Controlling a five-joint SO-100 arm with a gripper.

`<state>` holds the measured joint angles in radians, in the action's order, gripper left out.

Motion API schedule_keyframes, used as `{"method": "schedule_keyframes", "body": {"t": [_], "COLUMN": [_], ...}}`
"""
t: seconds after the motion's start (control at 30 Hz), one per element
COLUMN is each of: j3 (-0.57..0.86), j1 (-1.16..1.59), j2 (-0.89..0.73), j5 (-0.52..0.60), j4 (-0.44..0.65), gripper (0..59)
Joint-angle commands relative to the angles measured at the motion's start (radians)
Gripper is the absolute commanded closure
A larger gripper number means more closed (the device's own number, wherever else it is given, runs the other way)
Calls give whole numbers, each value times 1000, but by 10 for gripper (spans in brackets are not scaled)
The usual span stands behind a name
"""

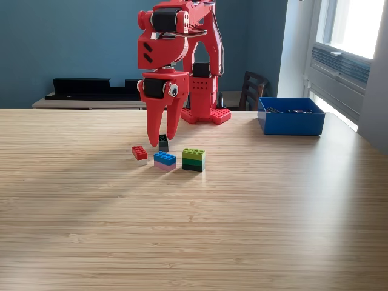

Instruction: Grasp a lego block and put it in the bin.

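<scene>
Pincer: red gripper (162, 140) points straight down at the wooden table (194, 230), its two fingers slightly parted, tips level with the top of a small dark block (163, 143) standing between them or just behind; whether they press on it cannot be told from this angle.
Arm: red SO-100-type arm (176, 54) rises from its base at the far middle of the table, folded forward over the blocks.
Blocks, counted: four stand in a loose cluster below the gripper. Red-and-white block (140, 154) at the exterior view's left, dark block behind, blue-and-pink block (164, 159) nearest the camera, green stack (193, 159) at the right.
Bin, counted: one blue bin (291, 116) sits far right in the exterior view, well apart from the blocks, near the window; dark pieces seem to lie inside, too small to name.
Risk: the dark block is narrow and upright, so an off-centre closure would likely tip it or skid it away.
Second risk: the blue-and-pink block stands just beside the fingertips; a low descent could nudge it or the red one.
Third risk: the long carry to the right gives a weak grip time to fail.
</scene>
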<state>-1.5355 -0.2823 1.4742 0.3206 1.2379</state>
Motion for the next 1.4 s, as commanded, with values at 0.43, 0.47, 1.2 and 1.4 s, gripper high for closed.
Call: {"method": "schedule_keyframes", "body": {"t": [0.43,0.47,1.2,1.4], "j3": [-48,-49,40,61], "j1": [-3,-3,-38,-51], "j2": [78,78,-137,-153], "j5": [23,23,17,17], "j4": [-11,-14,-38,-48], "gripper": [388,387,381,396]}}
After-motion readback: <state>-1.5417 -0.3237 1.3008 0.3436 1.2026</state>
